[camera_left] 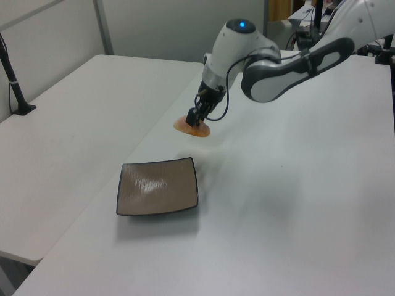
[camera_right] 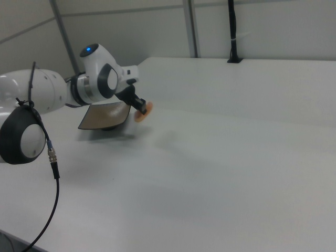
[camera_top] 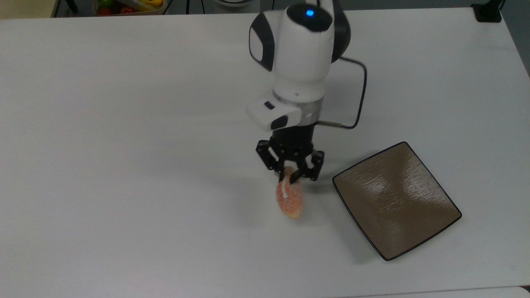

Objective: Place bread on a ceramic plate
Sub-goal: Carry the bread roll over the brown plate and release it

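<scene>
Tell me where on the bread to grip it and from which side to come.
Grip the bread across its narrow width near one end, from above. It is a long oval, slim enough for the fingers; the gripper holds it that way now, lifted off the table.

The top view looks steeply down on the white table (camera_top: 124, 165) from overhead. The left view and right view stand lower, near opposite table edges, both sharing the ceramic plate (camera_left: 157, 194) left of centre.

No text, label or number is legible — none anywhere.
</scene>
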{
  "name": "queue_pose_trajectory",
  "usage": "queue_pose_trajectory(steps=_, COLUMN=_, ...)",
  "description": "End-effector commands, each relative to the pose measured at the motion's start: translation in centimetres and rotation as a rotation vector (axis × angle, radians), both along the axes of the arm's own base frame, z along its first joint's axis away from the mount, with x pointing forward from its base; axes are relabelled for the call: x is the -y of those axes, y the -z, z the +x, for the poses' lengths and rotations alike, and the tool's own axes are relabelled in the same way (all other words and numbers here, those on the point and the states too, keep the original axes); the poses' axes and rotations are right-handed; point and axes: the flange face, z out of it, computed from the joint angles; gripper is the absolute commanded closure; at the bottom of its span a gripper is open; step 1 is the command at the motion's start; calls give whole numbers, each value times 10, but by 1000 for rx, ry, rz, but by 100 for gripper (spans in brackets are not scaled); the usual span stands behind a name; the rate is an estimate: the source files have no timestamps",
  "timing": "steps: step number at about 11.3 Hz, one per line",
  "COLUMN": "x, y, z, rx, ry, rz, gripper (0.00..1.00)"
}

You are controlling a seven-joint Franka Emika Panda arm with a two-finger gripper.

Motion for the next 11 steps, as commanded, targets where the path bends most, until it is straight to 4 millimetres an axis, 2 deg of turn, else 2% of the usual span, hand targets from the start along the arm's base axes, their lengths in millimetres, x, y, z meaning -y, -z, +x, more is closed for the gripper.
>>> queue_pose_trajectory(steps=1, x=-57, y=-24, z=-32, rx=-26, ry=-62, rz=36, gripper=92)
queue_pose_trajectory(steps=3, x=-105, y=-20, z=-47, rx=-14, ry=-103, rz=48, gripper=90)
queue_pose_trajectory(steps=4, x=-130, y=-11, z=-48, rx=10, ry=-119, rz=67, gripper=90)
queue_pose_trajectory(steps=6, x=-162, y=2, z=-53, rx=52, ry=-146, rz=102, gripper=90)
queue_pose_trajectory(steps=7, x=-169, y=0, z=-53, rx=78, ry=-150, rz=110, gripper=86)
queue_pose_trajectory(steps=8, x=-178, y=7, z=-52, rx=86, ry=-162, rz=108, gripper=83)
queue_pose_trajectory(steps=9, x=-181, y=14, z=-49, rx=90, ry=-163, rz=102, gripper=70)
queue_pose_trajectory(steps=10, x=-180, y=18, z=-46, rx=96, ry=-163, rz=99, gripper=46)
queue_pose_trajectory(steps=11, x=-181, y=27, z=-45, rx=96, ry=-172, rz=81, gripper=14)
